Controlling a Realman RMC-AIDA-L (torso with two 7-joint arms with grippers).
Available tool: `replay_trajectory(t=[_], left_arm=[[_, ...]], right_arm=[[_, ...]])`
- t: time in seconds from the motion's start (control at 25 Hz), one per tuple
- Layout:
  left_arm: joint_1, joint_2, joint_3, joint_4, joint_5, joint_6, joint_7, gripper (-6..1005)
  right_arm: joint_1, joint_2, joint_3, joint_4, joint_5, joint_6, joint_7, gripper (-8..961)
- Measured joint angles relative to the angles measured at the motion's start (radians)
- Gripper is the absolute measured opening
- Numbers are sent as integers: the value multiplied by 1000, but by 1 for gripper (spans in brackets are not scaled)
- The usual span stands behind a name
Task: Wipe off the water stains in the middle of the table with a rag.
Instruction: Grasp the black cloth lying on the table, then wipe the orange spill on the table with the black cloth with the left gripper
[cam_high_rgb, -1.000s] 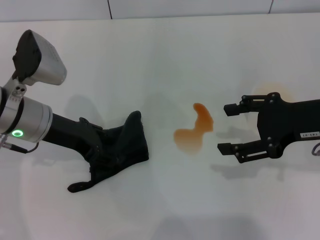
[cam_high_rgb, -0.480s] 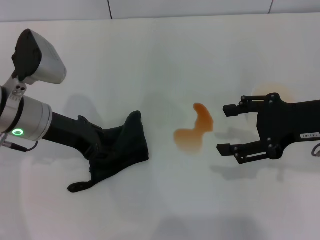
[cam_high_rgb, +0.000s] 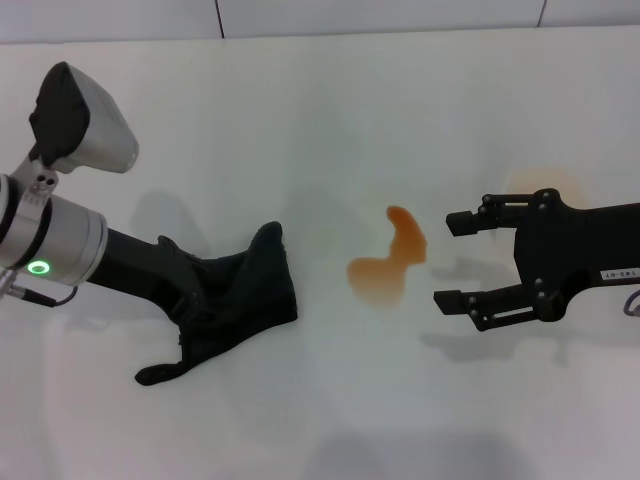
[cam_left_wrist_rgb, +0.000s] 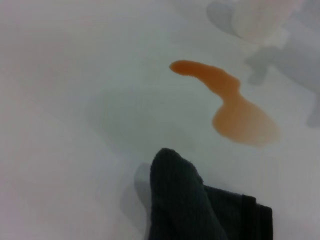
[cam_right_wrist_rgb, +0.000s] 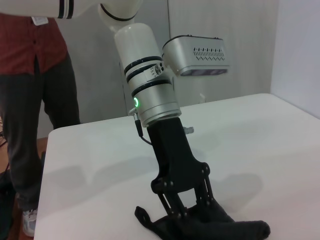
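The water stains (cam_high_rgb: 388, 262), an orange-brown comma-shaped puddle, are seen mid-worktop, the narrow tail pointed away from the robot and the wide lobe nearer it. Bare white worktop (cam_high_rgb: 330, 120) is left on every side. The black rag (cam_high_rgb: 240, 305) is spread to the puddle's left, apart from it, its pointed corner aimed toward the far edge. It is being gripped by the still-closing left hand (cam_high_rgb: 200, 320), whose fingers are largely hidden in cloth. The right hand (cam_high_rgb: 452, 258) is held released just right of the puddle.
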Motion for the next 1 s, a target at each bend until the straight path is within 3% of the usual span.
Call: replay_trajectory(t=[0.24, 0.44, 0.68, 1.0], left_arm=[[-3, 1, 1, -1, 1, -6, -13, 378], [-11, 3, 7, -1, 1, 0, -14, 169], [-12, 3, 13, -1, 1, 6, -10, 47], [-45, 1, 21, -10, -7, -3, -7, 47]], right_arm=[[-1, 0, -8, -4, 0, 0, 1, 839], [-3, 0, -9, -6, 0, 0, 2, 838], [-4, 0, -9, -5, 1, 0, 3, 837], [-6, 0, -11, -1, 13, 0, -1, 827]])
